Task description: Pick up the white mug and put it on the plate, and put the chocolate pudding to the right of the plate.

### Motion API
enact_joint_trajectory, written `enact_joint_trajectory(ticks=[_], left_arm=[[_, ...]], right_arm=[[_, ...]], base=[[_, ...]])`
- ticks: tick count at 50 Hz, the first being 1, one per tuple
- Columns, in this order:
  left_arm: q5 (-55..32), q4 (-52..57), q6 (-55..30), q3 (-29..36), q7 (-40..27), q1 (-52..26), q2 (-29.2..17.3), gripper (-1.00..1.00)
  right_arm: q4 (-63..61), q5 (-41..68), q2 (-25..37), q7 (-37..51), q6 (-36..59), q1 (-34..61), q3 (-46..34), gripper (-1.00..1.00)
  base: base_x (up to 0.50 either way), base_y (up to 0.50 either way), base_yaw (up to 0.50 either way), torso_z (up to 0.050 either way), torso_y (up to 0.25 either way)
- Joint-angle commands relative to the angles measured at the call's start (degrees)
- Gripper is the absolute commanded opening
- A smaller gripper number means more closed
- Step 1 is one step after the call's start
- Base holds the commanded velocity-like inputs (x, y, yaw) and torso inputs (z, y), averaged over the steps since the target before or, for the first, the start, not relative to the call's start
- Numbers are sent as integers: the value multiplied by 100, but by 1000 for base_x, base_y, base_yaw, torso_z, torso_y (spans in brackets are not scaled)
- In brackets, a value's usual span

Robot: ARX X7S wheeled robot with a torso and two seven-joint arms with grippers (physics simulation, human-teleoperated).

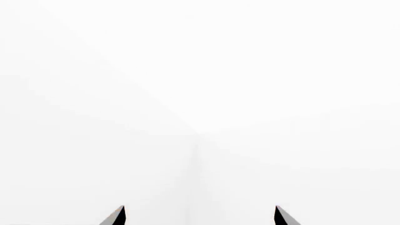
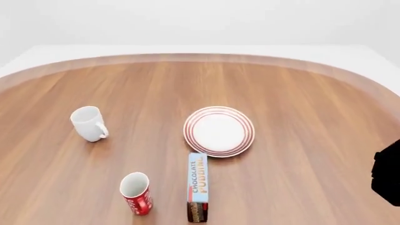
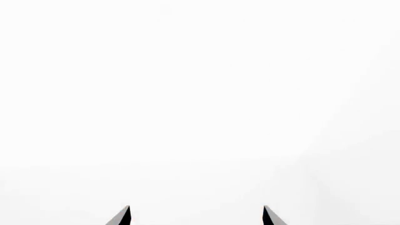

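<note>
In the head view the white mug (image 2: 87, 123) stands upright at the table's left, handle toward the near right. The plate (image 2: 218, 131), white with red rings, lies near the middle with nothing on it. Just in front of the plate stands the chocolate pudding (image 2: 198, 184) box, on its long edge with its light blue face up. My left gripper (image 1: 200, 214) and right gripper (image 3: 196, 214) show only their two dark fingertips, set wide apart against blank white, holding nothing. A dark part of the right arm (image 2: 388, 176) shows at the head view's right edge.
A red mug (image 2: 136, 192) with white print stands upright near the front, left of the pudding box. The wooden table (image 2: 300, 93) has a curved far edge with a white wall behind it.
</note>
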Motion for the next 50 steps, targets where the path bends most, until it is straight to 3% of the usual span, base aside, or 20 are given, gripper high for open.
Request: enact_joint_trajectory(ticks=[1, 44, 50], left_arm=[[112, -43, 7, -44, 46, -13, 49, 100], [76, -39, -92, 194, -130, -87, -171, 100], [65, -68, -68, 248, -127, -53, -187, 100]], right_arm=[[5, -179, -54, -165, -24, -23, -20, 100], [19, -203, 109, -121, -135, -84, -211, 100], [6, -250, 111, -39, -70, -64, -189, 100]], base=[[500, 0, 0, 0, 0], [500, 2, 0, 0, 1], [49, 1, 0, 0, 0]])
